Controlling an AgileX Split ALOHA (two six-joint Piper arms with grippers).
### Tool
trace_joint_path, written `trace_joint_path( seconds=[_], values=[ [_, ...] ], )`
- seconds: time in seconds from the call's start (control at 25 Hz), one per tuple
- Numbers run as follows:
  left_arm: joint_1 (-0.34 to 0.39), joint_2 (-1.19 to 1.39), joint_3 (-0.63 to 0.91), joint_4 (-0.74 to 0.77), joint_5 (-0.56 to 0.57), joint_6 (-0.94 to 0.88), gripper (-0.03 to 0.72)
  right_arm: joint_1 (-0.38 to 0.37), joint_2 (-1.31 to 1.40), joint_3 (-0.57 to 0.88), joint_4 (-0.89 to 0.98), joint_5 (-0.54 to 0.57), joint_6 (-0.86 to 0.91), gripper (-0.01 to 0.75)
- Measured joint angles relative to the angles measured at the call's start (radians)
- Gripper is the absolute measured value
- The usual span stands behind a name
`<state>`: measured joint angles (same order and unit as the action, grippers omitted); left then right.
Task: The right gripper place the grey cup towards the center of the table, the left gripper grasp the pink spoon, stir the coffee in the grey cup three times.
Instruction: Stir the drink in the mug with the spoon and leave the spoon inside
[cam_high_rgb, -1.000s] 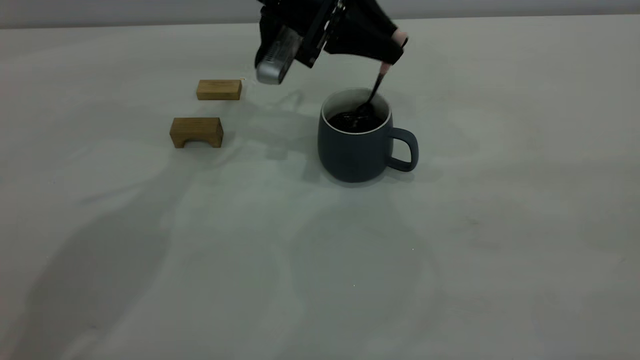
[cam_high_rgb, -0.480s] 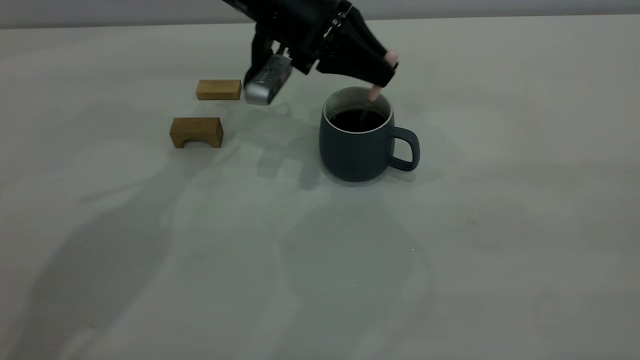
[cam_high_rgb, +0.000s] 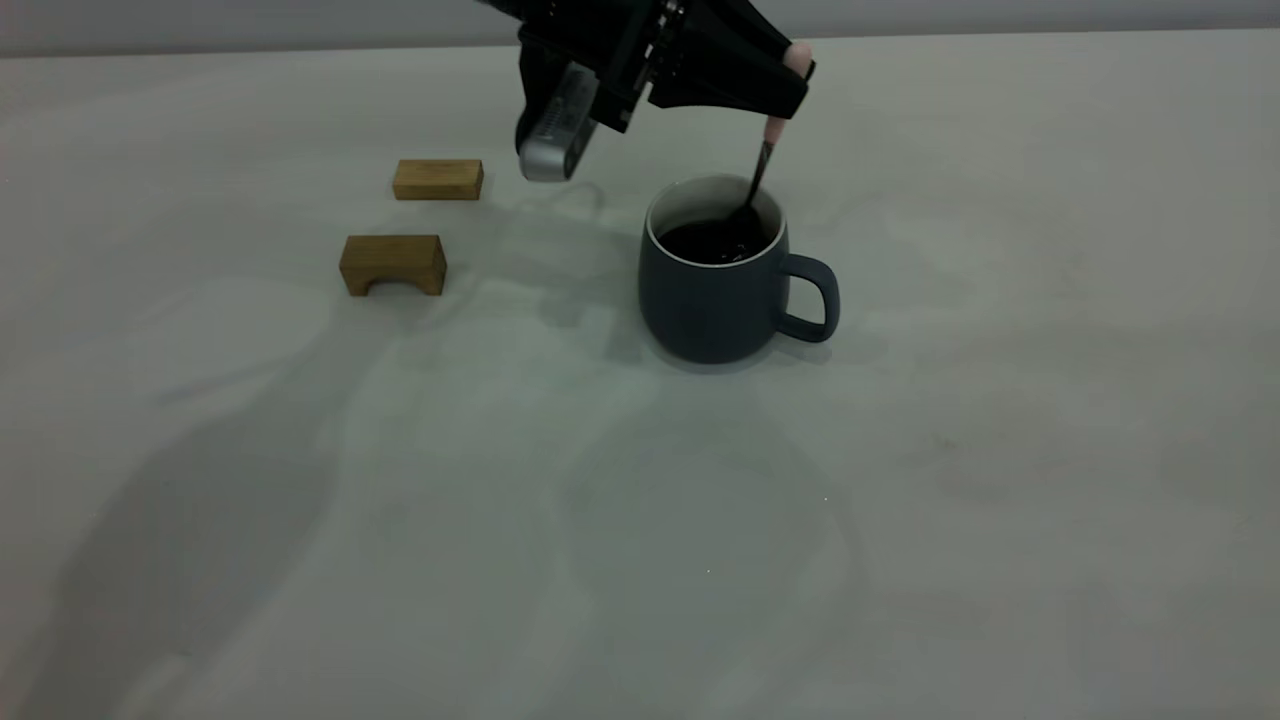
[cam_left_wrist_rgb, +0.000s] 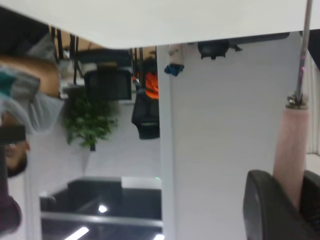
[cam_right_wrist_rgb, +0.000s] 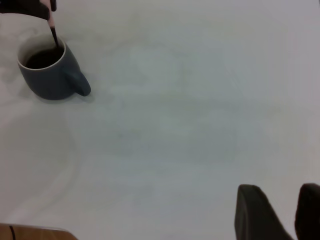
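Left tool (cam_high_rgb: 790, 85) clamped on pink spoon (cam_high_rgb: 768, 150) in grey cup (cam_high_rgb: 715, 285) (two wooden blocks (cam_high_rgb: 438, 180) alongside); right tool (cam_right_wrist_rgb: 280, 210) slightly parted.

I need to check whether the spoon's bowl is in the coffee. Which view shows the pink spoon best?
The exterior view: the pink spoon runs from the left end effector into the grey cup. The left wrist view shows only its handle and neck. The right wrist view shows it small and distant.
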<state>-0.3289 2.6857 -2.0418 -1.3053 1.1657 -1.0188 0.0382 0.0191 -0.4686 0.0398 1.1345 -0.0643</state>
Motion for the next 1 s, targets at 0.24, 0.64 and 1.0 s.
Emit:
trace_joint_path(
  seconds=[0.24,0.64,1.0],
  values=[
    [-0.010,0.006,-0.025,0.116,0.002,-0.236,0.135,0.000,0.000,0.000,0.000,0.000,0.000,0.237],
    [-0.010,0.006,-0.153,0.300,0.002,-0.234,0.135,0.000,0.000,0.000,0.000,0.000,0.000,0.237],
    [-0.040,0.064,-0.159,0.161,0.002,-0.180,0.135,0.000,0.000,0.000,0.000,0.000,0.000,0.237]
  ],
)
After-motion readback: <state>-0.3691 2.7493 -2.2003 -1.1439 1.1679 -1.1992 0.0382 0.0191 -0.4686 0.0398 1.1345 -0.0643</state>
